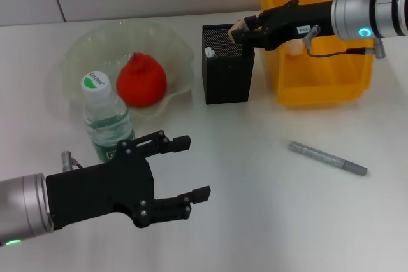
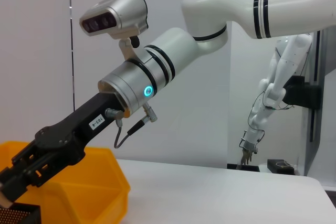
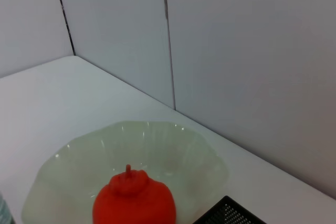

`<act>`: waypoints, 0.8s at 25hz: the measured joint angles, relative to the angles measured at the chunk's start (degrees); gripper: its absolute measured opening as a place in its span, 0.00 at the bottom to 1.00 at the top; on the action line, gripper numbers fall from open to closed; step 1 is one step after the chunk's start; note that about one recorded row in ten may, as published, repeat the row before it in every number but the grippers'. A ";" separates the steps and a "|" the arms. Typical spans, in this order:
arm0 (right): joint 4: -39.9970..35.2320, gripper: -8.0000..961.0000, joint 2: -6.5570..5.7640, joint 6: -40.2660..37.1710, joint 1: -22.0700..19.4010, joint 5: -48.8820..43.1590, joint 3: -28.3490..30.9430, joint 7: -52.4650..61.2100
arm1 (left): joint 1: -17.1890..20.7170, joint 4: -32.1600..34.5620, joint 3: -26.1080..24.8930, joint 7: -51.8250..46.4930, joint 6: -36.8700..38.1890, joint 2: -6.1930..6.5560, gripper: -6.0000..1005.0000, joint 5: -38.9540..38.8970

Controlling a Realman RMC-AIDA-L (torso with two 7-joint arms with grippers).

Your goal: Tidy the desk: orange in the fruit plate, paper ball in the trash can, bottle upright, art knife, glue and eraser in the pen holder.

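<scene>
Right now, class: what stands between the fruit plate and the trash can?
In the head view, the pen holder stands between fruit plate and trash can; the right tool hovers over it.

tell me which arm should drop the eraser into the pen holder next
Right. Its pincer is shut on the eraser directly over the rim of the pen holder. The left pincer is open and empty, raised at the near edge beside the upright bottle.

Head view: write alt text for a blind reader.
The right claw holds the eraser over the pen holder, beside the trash can. The left claw hangs open near the upright bottle; the orange sits in the fruit plate.
</scene>
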 joint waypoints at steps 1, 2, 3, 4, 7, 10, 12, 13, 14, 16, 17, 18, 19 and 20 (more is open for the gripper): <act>0.21 0.47 0.00 0.30 0.09 -0.08 0.00 -0.06 | -0.03 -0.05 -0.06 0.00 0.00 0.01 0.80 0.00; 0.40 0.47 0.03 0.49 0.19 -0.25 0.00 -0.22 | -0.05 -0.11 -0.12 0.00 0.00 0.03 0.80 0.00; 0.61 0.48 0.05 0.66 0.34 -0.40 0.00 -0.42 | -0.07 -0.17 -0.19 0.00 0.00 0.04 0.80 -0.02; 0.89 0.48 0.08 0.76 0.58 -0.52 0.00 -0.61 | -0.09 -0.20 -0.21 0.00 0.00 0.04 0.80 -0.05; 1.58 0.49 0.10 1.00 1.26 -0.75 -0.09 -0.77 | -0.09 -0.20 -0.22 0.00 0.00 0.07 0.80 -0.07; 1.64 0.51 0.17 0.99 1.55 -0.87 -0.17 -0.78 | -0.08 -0.27 -0.23 0.00 -0.01 0.15 0.80 -0.09; 1.61 0.51 0.19 0.79 1.64 -0.87 -0.17 -0.78 | -0.07 -0.27 -0.23 0.00 -0.01 0.16 0.80 -0.09; 1.55 0.52 0.19 0.67 1.67 -0.86 -0.18 -0.78 | -0.07 -0.27 -0.23 0.00 -0.01 0.16 0.80 -0.09; 1.55 0.52 0.19 0.67 1.67 -0.86 -0.18 -0.78 | -0.07 -0.27 -0.23 0.00 -0.01 0.16 0.80 -0.09; 1.33 0.53 0.19 0.62 1.65 -0.73 -0.18 -0.78 | 0.00 -0.28 -0.23 0.00 -0.01 0.16 0.80 -0.09; 1.28 0.53 0.19 0.62 1.64 -0.68 -0.18 -0.78 | 0.00 -0.28 -0.23 0.00 -0.01 0.17 0.80 -0.09; 1.26 0.54 0.19 0.61 1.64 -0.66 -0.18 -0.78 | 0.01 -0.28 -0.23 0.00 -0.05 0.16 0.80 -0.09; 1.26 0.54 0.19 0.63 1.63 -0.64 -0.17 -0.78 | 0.01 -0.30 -0.23 0.00 -0.11 0.16 0.80 -0.09; 1.20 0.54 0.19 0.71 1.64 -0.57 -0.17 -0.78 | 0.02 -0.32 -0.23 0.00 -0.16 0.16 0.80 -0.09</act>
